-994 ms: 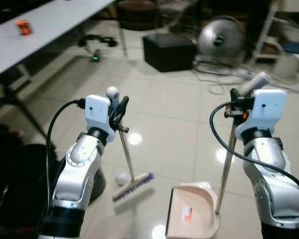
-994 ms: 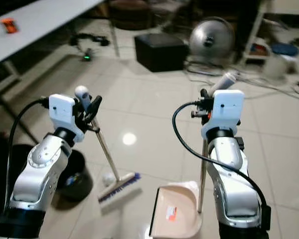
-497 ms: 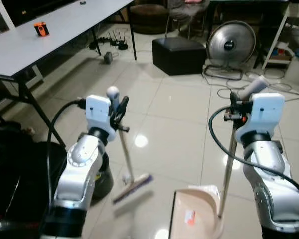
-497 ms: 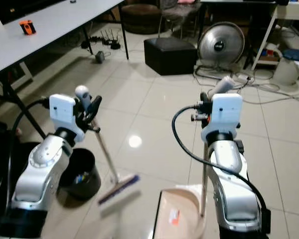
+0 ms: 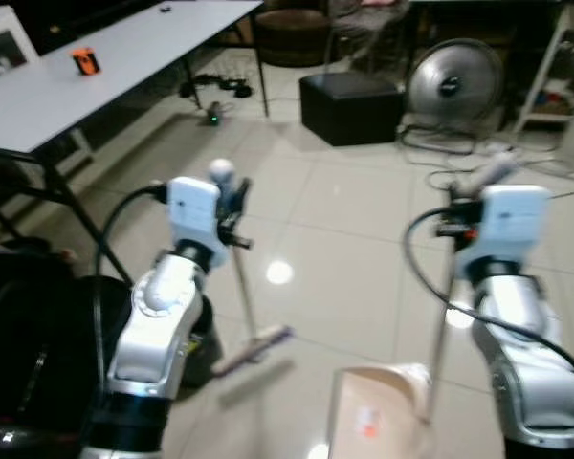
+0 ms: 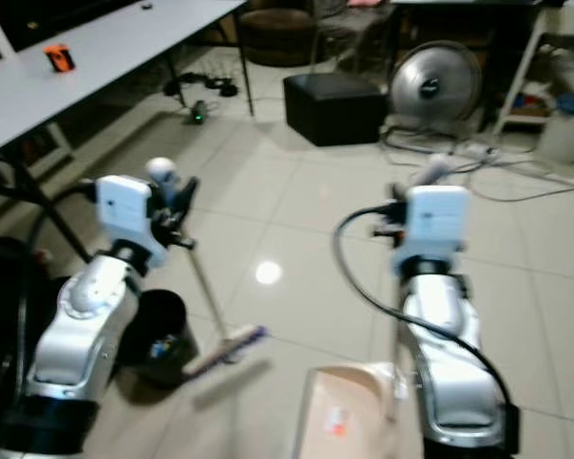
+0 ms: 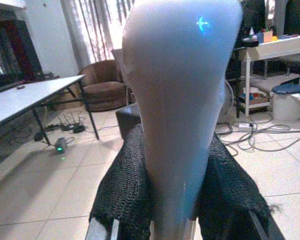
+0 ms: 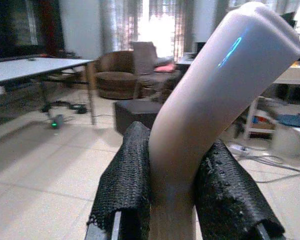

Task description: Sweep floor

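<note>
The left tool (image 5: 231, 206) is clamped on the top of the broom (image 5: 241, 287), its padded black fingers (image 7: 125, 185) either side of the smooth rounded pale grip. The thin metal shaft slants down to the bristle head, which hovers just above the glossy tiled floor (image 5: 344, 249) just beside a round black bin (image 6: 158, 335). To sweep well, I would keep the head flat and low and draw it in short strokes toward the dustpan (image 5: 373, 416), a pale shallow scoop with a small orange mark inside. The right tool (image 5: 464, 212) grips the dustpan's upright pole (image 5: 438, 335) by its bent pale handle (image 8: 210, 100); its lip should stay pressed to the slick tiles.
</note>
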`<state>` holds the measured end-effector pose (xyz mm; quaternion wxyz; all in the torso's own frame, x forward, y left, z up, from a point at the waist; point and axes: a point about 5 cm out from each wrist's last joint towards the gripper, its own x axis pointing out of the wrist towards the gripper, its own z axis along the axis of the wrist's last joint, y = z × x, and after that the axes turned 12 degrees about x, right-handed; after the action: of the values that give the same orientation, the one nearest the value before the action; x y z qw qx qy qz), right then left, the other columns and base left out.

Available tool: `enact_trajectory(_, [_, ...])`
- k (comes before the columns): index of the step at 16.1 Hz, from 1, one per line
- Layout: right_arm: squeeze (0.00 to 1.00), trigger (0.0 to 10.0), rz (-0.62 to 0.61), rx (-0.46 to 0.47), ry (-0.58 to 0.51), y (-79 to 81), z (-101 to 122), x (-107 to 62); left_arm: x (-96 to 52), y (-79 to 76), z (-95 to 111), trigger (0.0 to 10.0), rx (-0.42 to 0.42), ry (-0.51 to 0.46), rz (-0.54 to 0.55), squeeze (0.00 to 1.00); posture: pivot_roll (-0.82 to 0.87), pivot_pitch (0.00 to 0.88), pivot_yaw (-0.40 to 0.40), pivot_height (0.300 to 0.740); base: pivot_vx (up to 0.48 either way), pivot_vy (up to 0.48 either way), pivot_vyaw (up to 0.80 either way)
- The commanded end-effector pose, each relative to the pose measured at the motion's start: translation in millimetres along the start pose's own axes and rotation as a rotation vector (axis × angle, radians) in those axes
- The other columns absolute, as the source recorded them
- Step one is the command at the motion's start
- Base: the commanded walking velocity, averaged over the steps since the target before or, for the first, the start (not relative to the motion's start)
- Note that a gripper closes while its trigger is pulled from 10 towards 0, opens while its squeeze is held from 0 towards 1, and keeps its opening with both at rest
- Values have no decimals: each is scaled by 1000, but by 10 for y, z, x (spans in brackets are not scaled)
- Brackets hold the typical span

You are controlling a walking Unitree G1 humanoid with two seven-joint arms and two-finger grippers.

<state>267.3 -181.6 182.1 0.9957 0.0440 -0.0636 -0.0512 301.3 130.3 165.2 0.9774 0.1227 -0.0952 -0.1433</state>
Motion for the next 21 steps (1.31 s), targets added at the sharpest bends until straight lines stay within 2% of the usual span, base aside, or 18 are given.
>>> enact_trajectory(1, [0,10000,28,9,-31,79,46,12,11,111,100,10000,37,-45,29,0,-118,0,84,740,386,0,0])
enact_trajectory(14, [0,10000,74,16,-46,144,71,46,66,102,78,10000,25,-32,28,0,-170,0,94,740,400,0,0])
enact_trajectory(19, [0,10000,73,69,-76,137,99,23,47,106,8,10000,8,0,54,0,-170,1,89,740,0,0,0])
enact_trajectory(21, [0,10000,79,43,-86,152,76,57,46,75,-36,10000,17,13,57,0,-178,7,93,740,0,0,0])
